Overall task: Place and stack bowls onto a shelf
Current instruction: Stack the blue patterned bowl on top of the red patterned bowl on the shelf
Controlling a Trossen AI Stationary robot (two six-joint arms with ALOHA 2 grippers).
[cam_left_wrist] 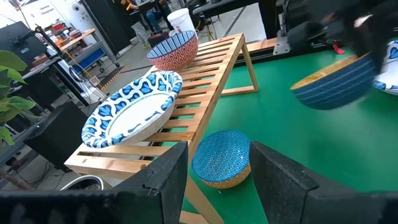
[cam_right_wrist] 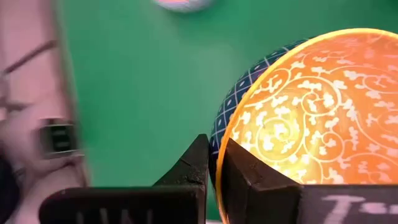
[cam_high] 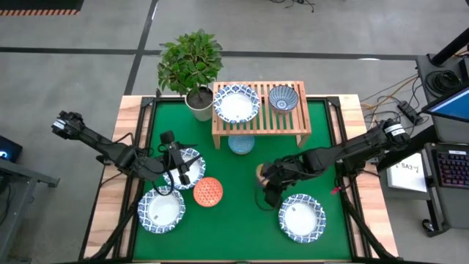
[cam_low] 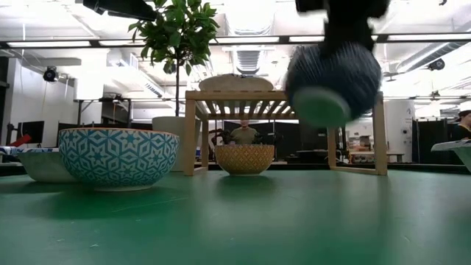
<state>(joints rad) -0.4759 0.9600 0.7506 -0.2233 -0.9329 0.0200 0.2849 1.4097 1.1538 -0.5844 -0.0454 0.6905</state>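
While the right gripper [cam_right_wrist: 212, 163] clamps the rim of the dark-blue patterned bowl [cam_right_wrist: 323, 118] and holds it off the green table [cam_high: 242, 191], the left gripper [cam_left_wrist: 214, 168] hovers released, left of centre. That bowl hangs right of centre, in front of the shelf [cam_high: 258, 117]; no readable writing shows.

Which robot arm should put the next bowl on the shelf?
Probably the right. Its gripper is shut on a bowl's rim, lifted off the table near the shelf. The left gripper is open over a white plate, holding nothing.
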